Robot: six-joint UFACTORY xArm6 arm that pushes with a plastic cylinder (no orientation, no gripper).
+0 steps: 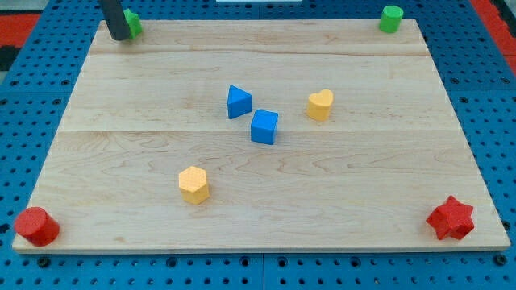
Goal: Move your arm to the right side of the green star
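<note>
Already your tip (pixel 121 37) touches the green block (pixel 133 22) at its eight o'clock; no hand exists, nothing grasped.

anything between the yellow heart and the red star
No, in the camera view the board is bare between the yellow heart and the red star.

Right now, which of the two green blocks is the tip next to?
The green block at the view's top left; my tip touches its left side. The other green block sits far off at top right.
</note>
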